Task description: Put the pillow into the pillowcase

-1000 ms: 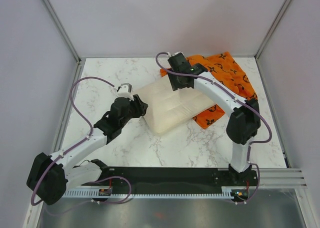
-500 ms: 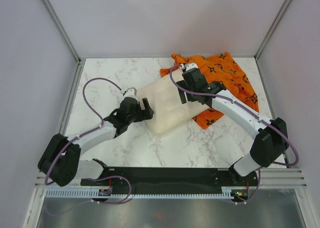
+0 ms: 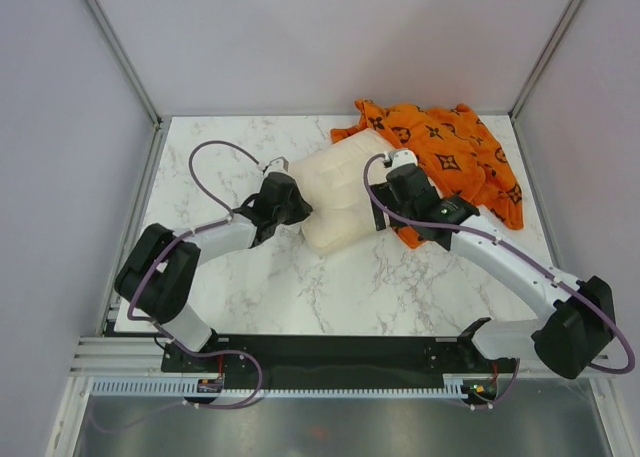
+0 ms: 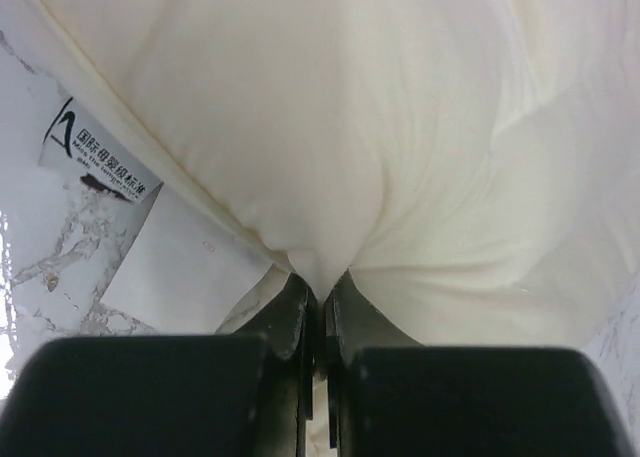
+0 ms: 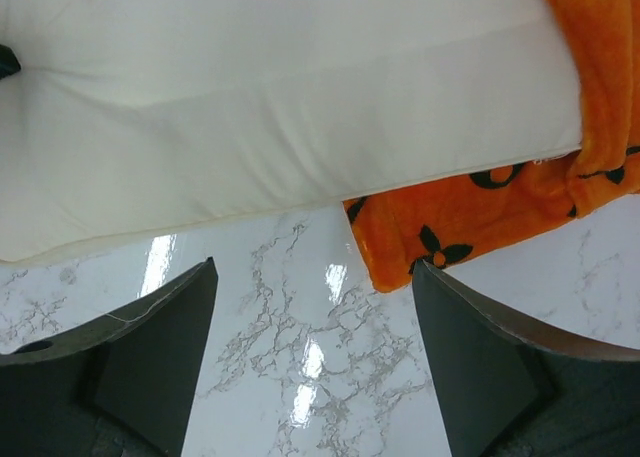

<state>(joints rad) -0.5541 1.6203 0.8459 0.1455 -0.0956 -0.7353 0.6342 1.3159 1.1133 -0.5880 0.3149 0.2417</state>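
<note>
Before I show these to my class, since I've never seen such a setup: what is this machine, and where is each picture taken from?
These are two robot arms bolted at the near edge of a marble table. The wide picture comes from a fixed camera above and behind them. The two close-ups come from a camera on each wrist, looking past that arm's own fingers. On the table lie a cream pillow and an orange pillowcase, whose edge drapes over one end of the pillow. The left gripper is pinched shut on the pillow's edge, near its sewn label. The right gripper hangs open by the pillow's near side, holding nothing.
</note>
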